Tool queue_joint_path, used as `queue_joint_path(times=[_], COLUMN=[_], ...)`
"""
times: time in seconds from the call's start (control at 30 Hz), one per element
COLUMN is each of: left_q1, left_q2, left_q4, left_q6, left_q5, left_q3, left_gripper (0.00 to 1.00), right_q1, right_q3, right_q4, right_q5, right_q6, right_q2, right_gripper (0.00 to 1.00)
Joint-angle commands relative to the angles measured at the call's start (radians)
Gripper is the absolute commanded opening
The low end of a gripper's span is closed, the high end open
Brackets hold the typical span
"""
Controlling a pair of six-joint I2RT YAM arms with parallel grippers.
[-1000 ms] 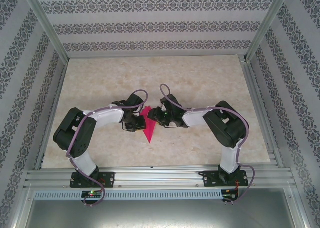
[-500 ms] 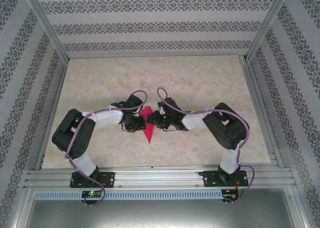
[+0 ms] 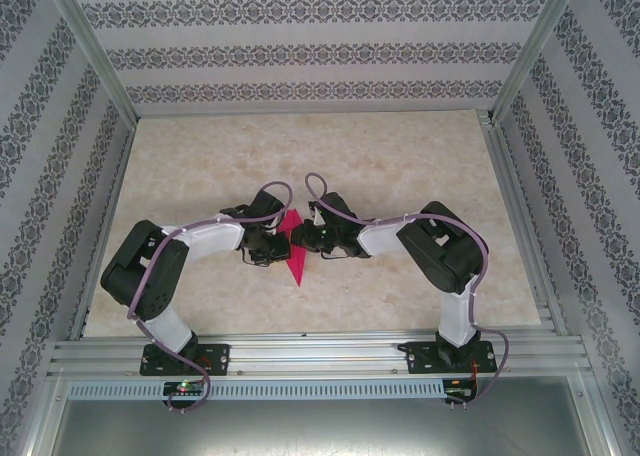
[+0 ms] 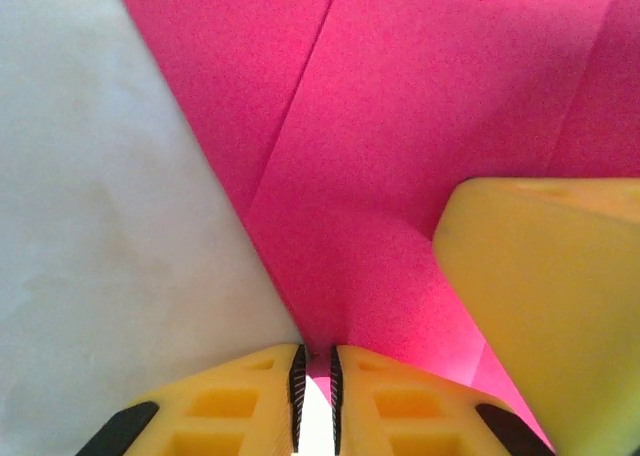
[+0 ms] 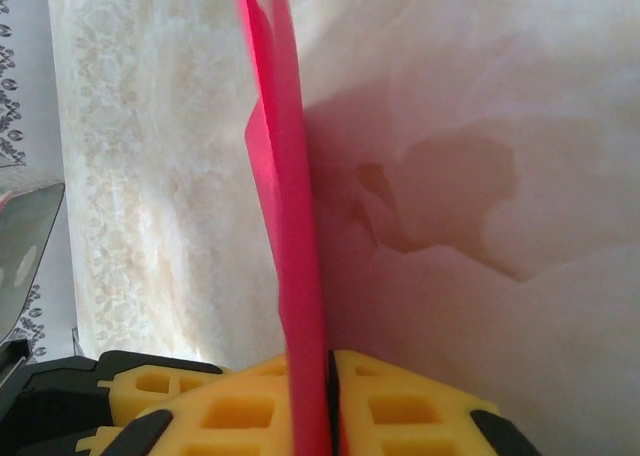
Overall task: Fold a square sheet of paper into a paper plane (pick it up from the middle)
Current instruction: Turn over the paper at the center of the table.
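Observation:
The magenta-pink paper plane (image 3: 295,254) is a narrow folded dart held off the table between both arms, its point toward the near edge. My left gripper (image 3: 274,243) is shut on its left side; in the left wrist view the pads (image 4: 297,371) pinch a corner of the creased paper (image 4: 400,146), and the gripper (image 4: 315,356) has only a thin gap. My right gripper (image 3: 304,238) is shut on the right side; in the right wrist view the paper (image 5: 290,226) stands edge-on, rising from that gripper (image 5: 328,364). A yellow finger of the right gripper (image 4: 545,306) lies against the paper.
The beige marbled table (image 3: 400,166) stretches behind and beside the arms. Patterned walls with aluminium rails (image 3: 95,71) enclose it. A metal frame bar (image 3: 320,351) runs along the near edge by the arm bases.
The right gripper has slid a little to the left and has closed further, so the paper between the grippers looks narrower and sits slightly further left.

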Motion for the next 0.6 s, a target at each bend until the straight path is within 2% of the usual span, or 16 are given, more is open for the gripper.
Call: queue_joint_path(times=[0.0,0.13,0.27,0.4,0.47,0.57], left_q1=[-0.013,-0.014,-0.013,-0.004,0.006,0.021], left_q2=[-0.054,-0.215,-0.395,-0.541,-0.611,-0.702], left_q4=[0.036,0.043,-0.062,-0.179,-0.216,-0.245], left_q6=[-0.047,-0.089,-0.110,-0.143,-0.173,-0.223], left_q5=[0.024,-0.037,-0.188,-0.346,-0.414,-0.486], left_q3=[-0.058,-0.115,-0.137,-0.156,-0.183,-0.229], left_gripper=[0.20,0.22,0.26,0.29,0.31,0.35], right_q1=[0.003,-0.015,-0.022,-0.001,0.020,0.075], right_q3=[0.027,0.048,0.110,0.239,0.316,0.399], right_q4=[-0.001,-0.138,-0.444,-0.835,-1.015,-1.182], right_q5=[-0.032,-0.018,0.100,0.387,0.578,0.860], right_q6=[-0.040,-0.119,-0.283,-0.444,-0.487,-0.529], right_q2=[-0.005,-0.085,-0.201,-0.268,-0.262,-0.225], right_gripper=[0.11,0.08,0.07,0.07,0.08,0.06])
